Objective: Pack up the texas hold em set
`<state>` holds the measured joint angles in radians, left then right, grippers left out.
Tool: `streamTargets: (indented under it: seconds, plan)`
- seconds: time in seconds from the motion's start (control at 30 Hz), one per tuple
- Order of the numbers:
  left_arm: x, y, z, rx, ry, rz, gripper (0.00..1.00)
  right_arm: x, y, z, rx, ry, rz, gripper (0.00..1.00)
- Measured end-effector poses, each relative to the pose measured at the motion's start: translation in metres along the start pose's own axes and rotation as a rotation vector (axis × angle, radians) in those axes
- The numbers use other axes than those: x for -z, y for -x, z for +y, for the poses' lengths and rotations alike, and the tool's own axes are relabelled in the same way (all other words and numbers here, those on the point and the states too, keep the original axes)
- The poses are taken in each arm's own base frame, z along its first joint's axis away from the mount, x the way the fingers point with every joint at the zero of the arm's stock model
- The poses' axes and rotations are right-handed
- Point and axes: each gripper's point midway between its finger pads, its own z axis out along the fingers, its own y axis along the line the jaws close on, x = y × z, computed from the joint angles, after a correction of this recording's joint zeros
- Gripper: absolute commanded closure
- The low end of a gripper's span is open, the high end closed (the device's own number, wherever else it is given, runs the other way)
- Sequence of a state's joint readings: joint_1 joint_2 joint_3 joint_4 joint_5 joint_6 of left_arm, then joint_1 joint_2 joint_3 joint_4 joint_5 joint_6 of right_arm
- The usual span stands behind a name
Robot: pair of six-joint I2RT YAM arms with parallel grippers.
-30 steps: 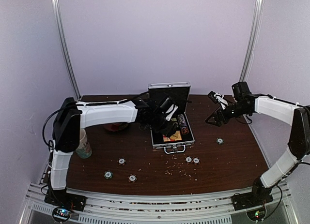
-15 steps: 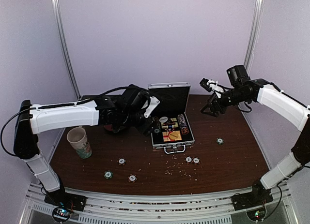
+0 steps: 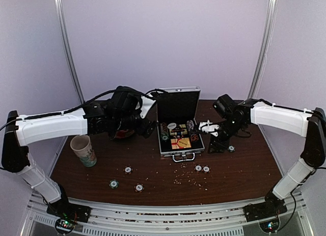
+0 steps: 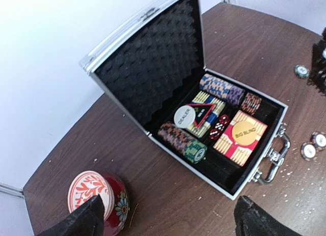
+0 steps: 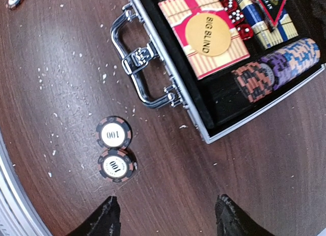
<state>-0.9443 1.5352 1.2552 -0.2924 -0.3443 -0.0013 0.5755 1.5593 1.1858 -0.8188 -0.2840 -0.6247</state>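
The silver case [image 3: 176, 95] of the texas hold em set stands open mid-table, its lid [image 4: 153, 68] upright. Inside lie rows of chips [image 4: 183, 141], a card box under a yellow disc [image 5: 208, 34], red dice [image 5: 235, 14] and a white dealer disc [image 4: 184, 116]. Loose chips lie in front of the case [image 3: 128, 169], two of them marked 100 [image 5: 113, 134]. My left gripper [image 4: 170, 223] is open over bare wood left of the case. My right gripper [image 5: 167, 215] hangs open over the table by the case's front right corner, holding nothing.
A patterned paper cup [image 3: 84, 150] stands at the left. A red tin with a red-and-white lid [image 4: 99, 195] sits beside my left finger [image 4: 86, 220]. Pale crumbs [image 3: 186, 177] are scattered before the case. One chip [image 3: 231, 149] lies right of my right gripper [image 3: 216, 141].
My left gripper has drawn back out of the case to the left and opened. My right arm has swung from the back right down to the case's right front corner.
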Motion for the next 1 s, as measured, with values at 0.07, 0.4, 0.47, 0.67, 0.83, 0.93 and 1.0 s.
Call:
streamTargets:
  seconds: [0.07,0.4,0.47,0.67,0.83,0.93,1.0]
  plan:
    - [-0.004,-0.009,0.007,0.004,0.014,0.021,0.12,-0.008,-0.007,0.009,0.014,0.016,0.026,0.37]
    - [-0.01,-0.022,0.011,0.002,0.029,0.052,0.13,-0.045,-0.04,0.048,0.1,0.045,0.148,0.33]
    - [-0.013,-0.024,0.01,-0.001,0.028,0.06,0.13,-0.049,-0.039,0.051,0.12,0.039,0.154,0.33]
    - [-0.015,-0.026,0.009,-0.003,0.028,0.067,0.13,-0.062,-0.035,0.057,0.15,0.042,0.162,0.33]
    - [-0.015,-0.026,0.009,-0.004,0.028,0.067,0.13,-0.073,-0.038,0.059,0.153,0.052,0.183,0.33]
    - [-0.015,-0.026,0.009,-0.004,0.029,0.067,0.13,-0.076,-0.04,0.06,0.152,0.058,0.192,0.34]
    - [-0.015,-0.026,0.009,-0.004,0.029,0.068,0.13,-0.076,-0.04,0.06,0.151,0.058,0.193,0.36]
